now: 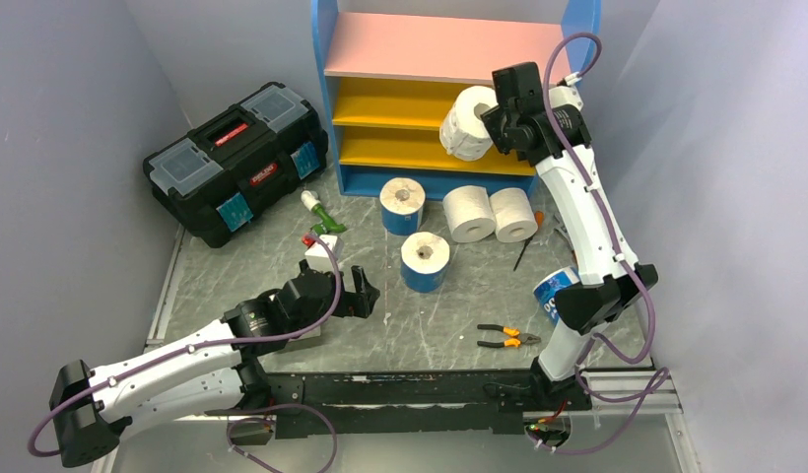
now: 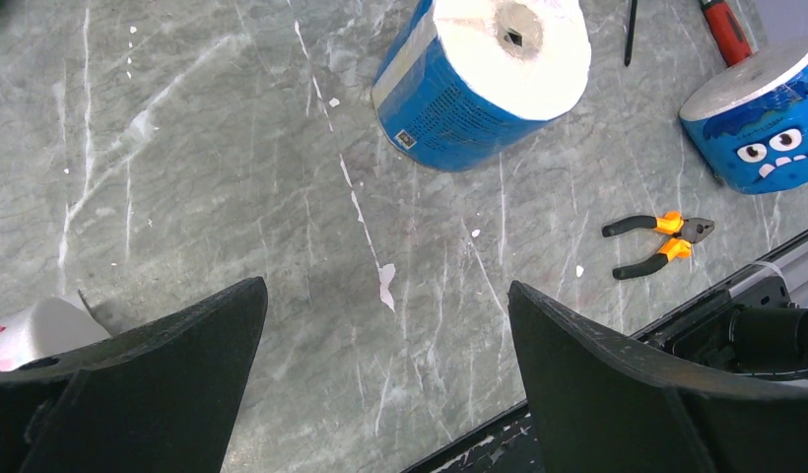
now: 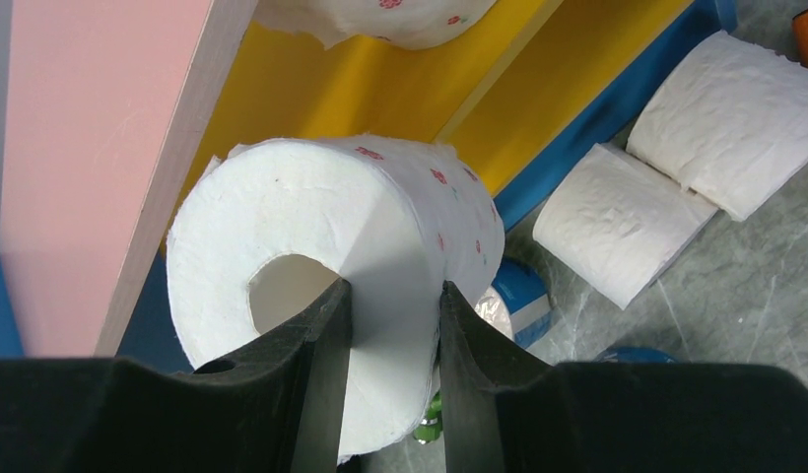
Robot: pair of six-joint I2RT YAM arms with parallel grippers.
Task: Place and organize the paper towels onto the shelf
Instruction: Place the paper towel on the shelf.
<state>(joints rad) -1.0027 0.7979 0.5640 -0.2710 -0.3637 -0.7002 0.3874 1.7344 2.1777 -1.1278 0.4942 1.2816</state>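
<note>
Jaws of the right gripper [image 3: 392, 296] clench the wall of a pink-dotted roll [image 3: 380, 197], one finger inside the cardboard core and one outside. This grip leaves the roll's round flank free to pass between boards. Roll hangs at the front of the shelf [image 1: 435, 47], far edge of the bench, right of centre, level with the upper yellow board [image 1: 380, 103]; judged about to go in, not yet resting. Left gripper [image 2: 385, 296] hovers low toward the near-left corner, jaws spread wide with nothing between them, probably waiting its turn. Right wrist view shows what the overhead misses: a second dotted roll [image 3: 380, 18], seemingly already on a yellow board. Overhead alone gives the backlog: two blue-wrapped rolls [image 1: 402, 204] upright and two white rolls [image 1: 469, 213] lying mid-bench before the shelf. Left wrist view picks out a blue roll with a cartoon face [image 2: 760, 128] toward the right edge, near pliers [image 2: 661, 236].
</note>
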